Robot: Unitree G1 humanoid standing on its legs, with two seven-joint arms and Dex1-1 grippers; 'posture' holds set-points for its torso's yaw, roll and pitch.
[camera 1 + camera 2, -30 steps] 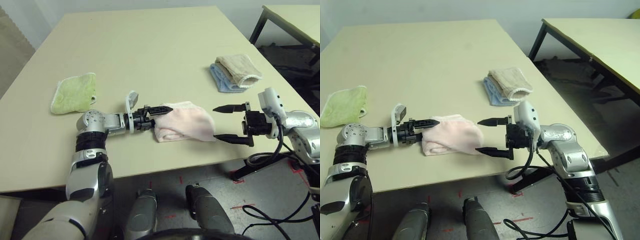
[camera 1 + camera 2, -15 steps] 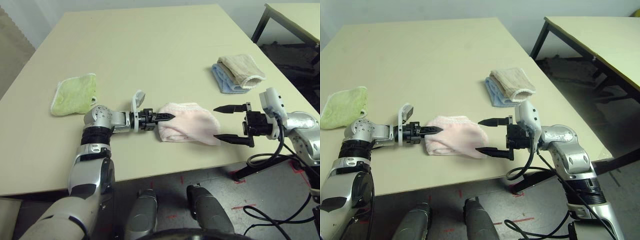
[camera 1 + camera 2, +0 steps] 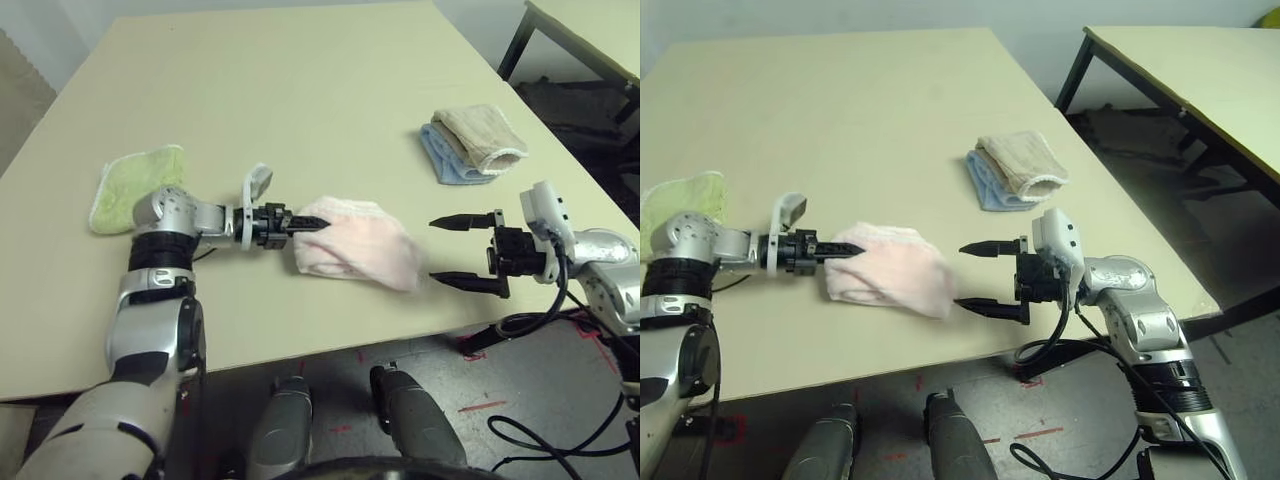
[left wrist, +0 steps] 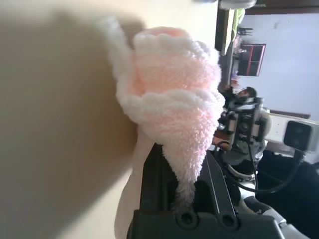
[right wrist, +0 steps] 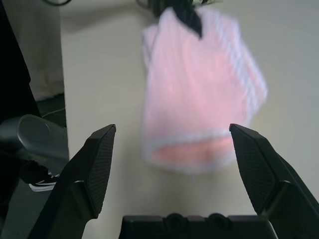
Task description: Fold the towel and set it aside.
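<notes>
One towel (image 3: 352,250) (pink, clamped), two pincers, three other cloths.

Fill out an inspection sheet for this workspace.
Surface: beige table, no spills seen.
Job's things: pink towel, folded, pinched at one end.
Clutter: green cloth at left; beige cloth stacked on blue cloth at right.
Grippers: left gripper shut on the towel; right gripper open, beside the towel.
Cables: black cable hanging off the right arm.
Surroundings: second table to the right.
</notes>
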